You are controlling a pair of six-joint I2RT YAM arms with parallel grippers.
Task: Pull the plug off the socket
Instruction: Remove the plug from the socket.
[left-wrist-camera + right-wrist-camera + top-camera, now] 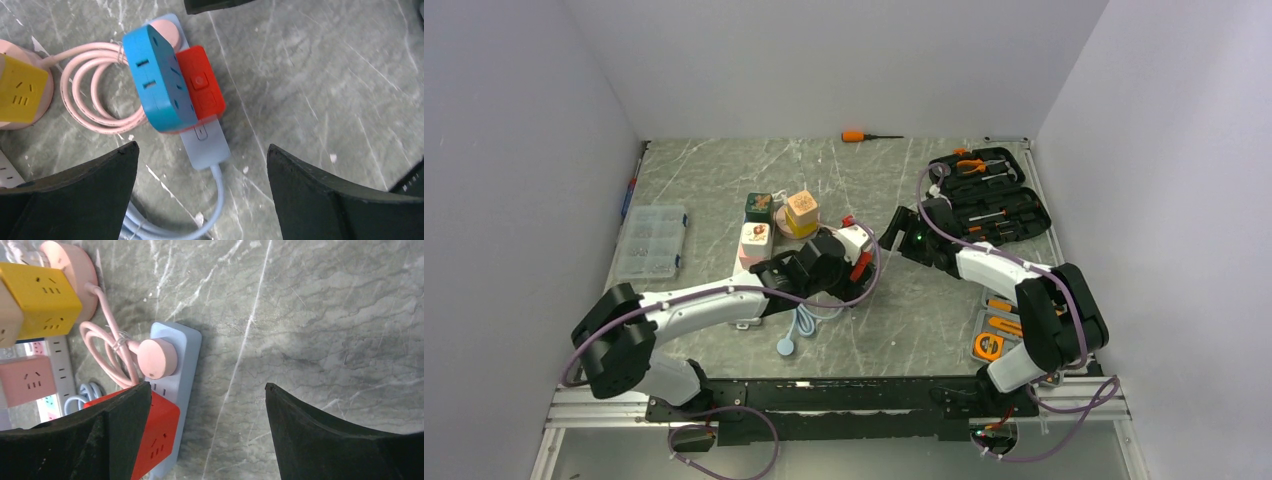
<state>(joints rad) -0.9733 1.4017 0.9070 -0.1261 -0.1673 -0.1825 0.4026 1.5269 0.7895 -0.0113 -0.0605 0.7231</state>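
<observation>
Step in hand: approach, nothing grasped yet. Both tools are wide open and empty.

- The pale-blue power strip (189,360) lies flat near the middle of the counter (944,320). The round pink plug (156,358) is seated in its top end, with the pink cable (85,95) looping off to the left.
- A blue-and-red adapter block (165,85) sits on the same strip, just below the plug.
- The left tool (201,147) hovers over the cord end of the strip, with the strip between its fingers at the bottom of the frame. No contact visible.
- The right tool (207,386) is off target: the plug is up and left of its gap. Its left finger overlaps the red side of the block in view, and I can't tell if it touches.
- A white strip (61,365) with a pink cube (25,380) on it shows at the left edge of the right wrist view. It could be the socket meant, but neither tool is aimed at it, so I read the pale-blue strip as the target.

Next move, my read:
- Shift the right tool up and left until the fingers straddle the plug and clear the block.
- Close on the plug body, not the cable.
- Bring the left tool down to pin the strip at the cord end.
- Pull straight out along the pins.

Risk: an unpinned strip will probably lift with the plug.
</observation>
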